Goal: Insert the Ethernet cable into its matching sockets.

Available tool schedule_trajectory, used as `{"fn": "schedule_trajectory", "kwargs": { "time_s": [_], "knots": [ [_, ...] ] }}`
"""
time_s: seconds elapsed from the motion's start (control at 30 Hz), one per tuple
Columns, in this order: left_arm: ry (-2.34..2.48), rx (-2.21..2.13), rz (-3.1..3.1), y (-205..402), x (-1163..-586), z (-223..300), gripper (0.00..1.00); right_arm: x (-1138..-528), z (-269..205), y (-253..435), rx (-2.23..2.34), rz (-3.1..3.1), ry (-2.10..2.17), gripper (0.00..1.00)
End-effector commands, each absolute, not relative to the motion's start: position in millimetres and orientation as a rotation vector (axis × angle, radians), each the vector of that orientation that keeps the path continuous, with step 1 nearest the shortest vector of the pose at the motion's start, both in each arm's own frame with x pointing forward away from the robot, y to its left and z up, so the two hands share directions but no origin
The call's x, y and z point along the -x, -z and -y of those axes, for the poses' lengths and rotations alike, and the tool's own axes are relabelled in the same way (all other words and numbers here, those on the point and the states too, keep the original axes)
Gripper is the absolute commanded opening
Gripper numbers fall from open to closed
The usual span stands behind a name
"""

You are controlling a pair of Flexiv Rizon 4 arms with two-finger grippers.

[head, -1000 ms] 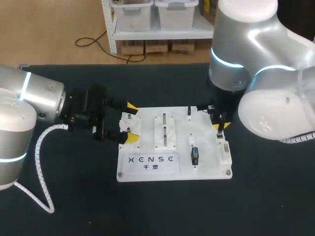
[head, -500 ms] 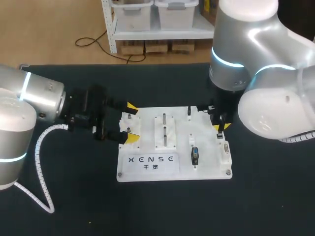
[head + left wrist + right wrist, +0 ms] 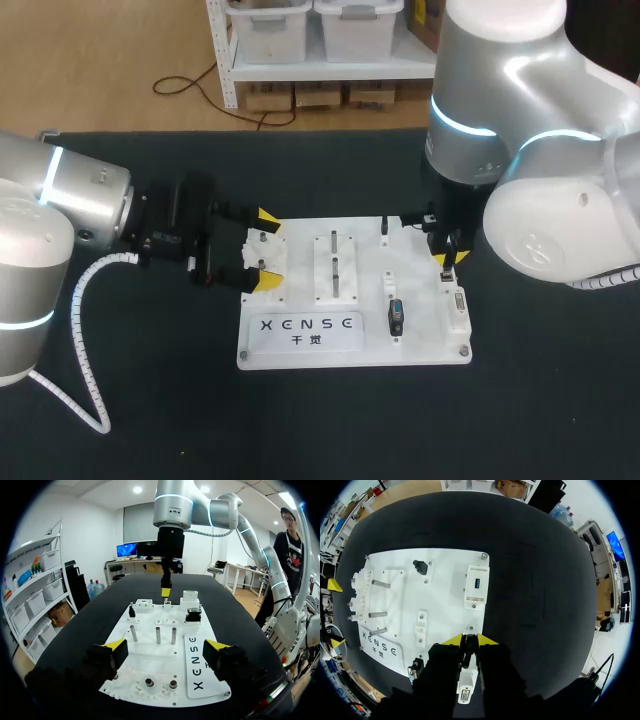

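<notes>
- A white board [image 3: 420,345] with sockets and pegs lies on a black table [image 3: 150,400]; two robot arms reach to it from opposite sides.
- The right gripper [image 3: 469,640] points straight down over the board's edge on its own arm's side. Its two yellow tips stand close together.
- Between those tips sits a narrow dark piece, apparently the Ethernet plug [image 3: 469,648]. Both fingers press on it, one from each side. No length of cable can be made out.
- Just ahead of the right gripper's tips is a small white socket [image 3: 470,629], touching or nearly touching the plug; which of the two cannot be told.
- Under the right gripper, seen through the gap between its black finger bodies, lies a long white connector block [image 3: 465,682].
- Farther ahead of the right gripper is a white block with a blue port [image 3: 476,584], and beyond that a black knob-like plug [image 3: 420,566].
- The left gripper [image 3: 166,646] hovers level at the opposite edge of the board, its yellow-tipped fingers spread wide.
- Ahead of the left gripper, between its fingers' lines, three upright metal pegs [image 3: 158,634] stand on the board.
- Far ahead of the left gripper, across the board, the right gripper hangs down.
</notes>
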State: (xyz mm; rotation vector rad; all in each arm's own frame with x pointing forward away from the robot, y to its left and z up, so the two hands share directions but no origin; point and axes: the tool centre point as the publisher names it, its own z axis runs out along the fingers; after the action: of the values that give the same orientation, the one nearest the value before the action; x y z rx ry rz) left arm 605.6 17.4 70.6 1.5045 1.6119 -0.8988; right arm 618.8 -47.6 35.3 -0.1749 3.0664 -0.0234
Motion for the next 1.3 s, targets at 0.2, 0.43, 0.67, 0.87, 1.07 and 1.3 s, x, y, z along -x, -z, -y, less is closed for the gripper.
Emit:
{"fn": "schedule_trajectory", "kwargs": {
  "time_s": [0.2, 0.43, 0.67, 0.87, 1.07, 1.3],
  "knots": [
    [0.899, -1.501, -1.605, -69.0, -605.4, -18.2, 1.00, -617.7, 45.4, -36.5, 0.177, -3.067, 0.022, 0.00],
    [0.899, -1.501, -1.605, -69.0, -605.4, -18.2, 1.00, -617.9, 47.6, -33.6, 0.181, -3.065, 0.029, 0.00],
    [0.899, -1.501, -1.605, -69.0, -605.4, -18.2, 1.00, -617.5, 50.7, -31.7, 0.186, -3.064, 0.039, 0.00],
    [0.899, -1.501, -1.605, -69.0, -605.4, -18.2, 1.00, -616.1, 48.3, -27.5, 0.194, -3.069, 0.032, 0.00],
    [0.899, -1.501, -1.605, -69.0, -605.4, -18.2, 1.00, -615.4, 48.3, -20.7, 0.197, -3.073, 0.036, 0.00],
    [0.899, -1.501, -1.605, -69.0, -605.4, -18.2, 1.00, -615.5, 48.5, -16.6, 0.204, -3.073, 0.045, 0.00]
  ]
}}
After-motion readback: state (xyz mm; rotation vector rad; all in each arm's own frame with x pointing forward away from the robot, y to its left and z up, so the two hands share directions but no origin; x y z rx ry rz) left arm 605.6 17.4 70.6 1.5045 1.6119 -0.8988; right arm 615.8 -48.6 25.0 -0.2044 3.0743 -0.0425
